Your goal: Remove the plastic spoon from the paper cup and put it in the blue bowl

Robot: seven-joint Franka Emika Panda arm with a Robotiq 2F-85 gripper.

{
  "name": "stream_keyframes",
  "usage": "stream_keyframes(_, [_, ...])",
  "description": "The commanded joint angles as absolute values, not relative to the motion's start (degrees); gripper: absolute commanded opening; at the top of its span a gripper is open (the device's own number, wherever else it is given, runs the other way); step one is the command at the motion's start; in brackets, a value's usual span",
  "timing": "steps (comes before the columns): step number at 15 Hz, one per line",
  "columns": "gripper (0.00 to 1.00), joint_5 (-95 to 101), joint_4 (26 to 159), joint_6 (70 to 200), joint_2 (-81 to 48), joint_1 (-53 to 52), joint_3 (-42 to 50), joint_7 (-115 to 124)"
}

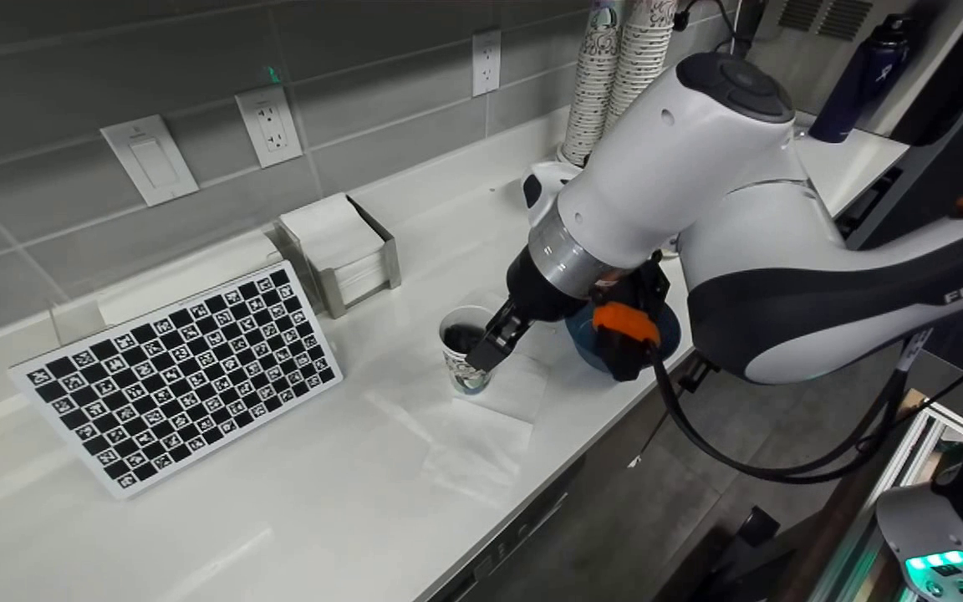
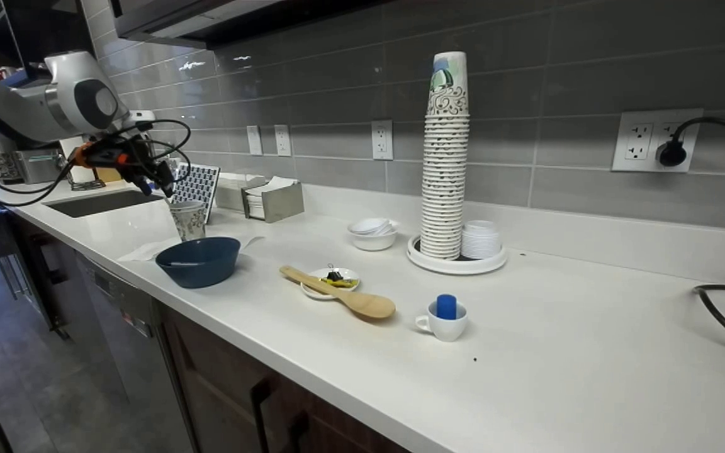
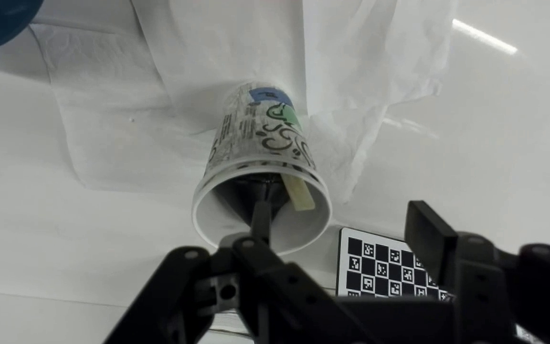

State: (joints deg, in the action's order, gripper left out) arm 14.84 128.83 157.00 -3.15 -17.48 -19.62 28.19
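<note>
The plastic spoon [image 3: 298, 192] is inside the paper cup [image 3: 256, 138]; in the wrist view only a flat, pale yellowish strip of it is visible, within the mouth of the cup. Deeper down the interior is dark, and I cannot distinguish what is there. The pincer [image 3: 344, 222] is spread wide: one of its fingers is over the mouth of the cup, the other is outside, to the side. Whether a finger touches the cup, I cannot tell.

White napkins [image 1: 490, 431] lie on the counter [image 1: 323, 518], at the foot of the cup. The blue bowl [image 2: 202, 277] stands near the cup; in an exterior view the robot arm [image 1: 657, 167] hides a part of it. Near the wall there are a tilted checkered board [image 1: 189, 380] and a metal napkin holder [image 2: 287, 202]. Farther along, a wooden spoon [image 2: 367, 306] lies across a small white dish [image 2: 312, 293], and a tall stack of cups [image 2: 444, 189] stands on a round white tray [image 2: 457, 268].
</note>
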Motion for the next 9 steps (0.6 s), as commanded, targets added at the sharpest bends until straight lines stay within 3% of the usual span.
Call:
stream_keyframes(1, [0.70, 20.28, 126.16, 155.10, -5.95, -17.78, -18.74, 32.66])
stream_keyframes(3, [0.60, 21.29, 125.87, 154.69, -6.76, -17.81, -18.41, 33.44])
stream_keyframes(4, [0.61, 21.82, 125.75, 154.63, -7.16, -17.83, -18.15, 33.88])
stream_keyframes(7, [0.44, 22.42, 125.44, 154.58, -7.83, -17.87, -17.36, 35.03])
stream_keyframes(8, [0.27, 22.44, 125.32, 154.56, -7.85, -17.92, -17.16, 35.27])
stream_keyframes(9, [0.20, 22.53, 125.38, 154.95, -7.82, -17.97, -16.94, 35.82])
